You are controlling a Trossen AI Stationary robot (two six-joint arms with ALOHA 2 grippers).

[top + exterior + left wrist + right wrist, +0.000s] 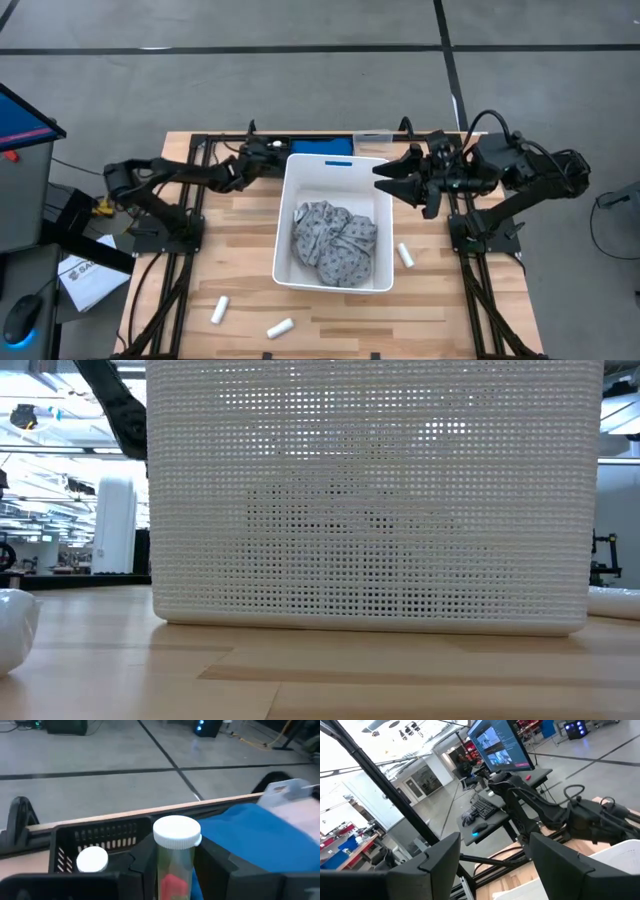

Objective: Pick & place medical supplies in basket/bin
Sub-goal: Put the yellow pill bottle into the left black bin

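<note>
The white tub [335, 220] stands mid-table, and the grey speckled fabric [335, 245] lies crumpled on its floor. White rolls lie on the wood: one to the tub's right [405, 255] and two near the front edge [219, 310] [279, 327]. My left gripper [272, 152] [175, 850] is at the tub's far left corner, shut on a clear vial [174, 865] with a white cap and something red inside. My right gripper [385, 180] [495, 850] hovers open over the tub's far right rim, holding nothing. My left gripper pinches the clear vial between its two fingers [145, 862], on the tube's body just below the white cap [176, 832]. The vial stands roughly upright across the fingers, and its capped end sticks up above them. Its lower end is out of view below the fingers.
A black slotted tray [100, 842] beyond the left gripper holds another white-capped vial [92, 859], and a blue object [260, 835] lies beside it at the table's far edge. The tub's perforated wall [370, 500] fills the low view, with rolls at either side [15, 625] [615, 600].
</note>
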